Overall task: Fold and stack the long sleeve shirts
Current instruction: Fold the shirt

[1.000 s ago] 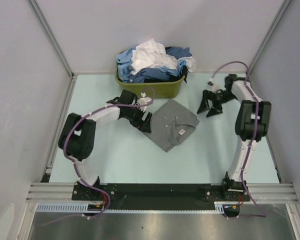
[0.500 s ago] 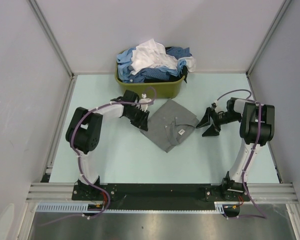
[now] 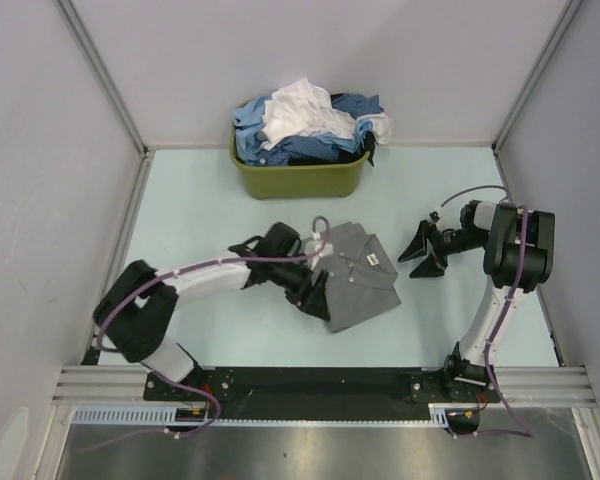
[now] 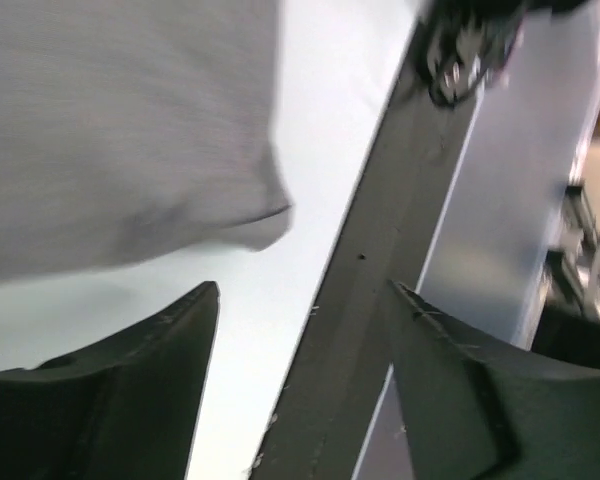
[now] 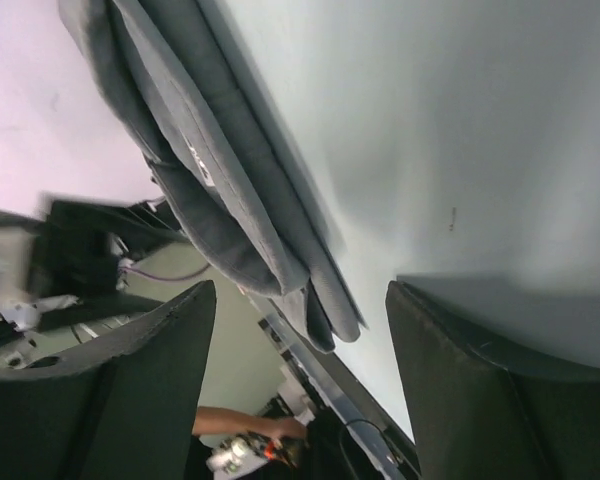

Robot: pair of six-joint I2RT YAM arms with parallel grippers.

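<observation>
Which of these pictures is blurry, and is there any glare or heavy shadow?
Top external: sharp, evenly lit, no glare, only faint shadows by the grey shirt. Left wrist: smeared throughout, shirt weave lost, its dark fingers soft-edged. Right wrist: clearer but tilted sideways, near fingers dark and featureless, a grey shadow on the table.

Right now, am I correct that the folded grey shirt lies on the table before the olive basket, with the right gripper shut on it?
Not quite: the right gripper is open with nothing between its jaws, as the right wrist view shows. The grey shirt does lie folded on the table before the olive basket.
</observation>
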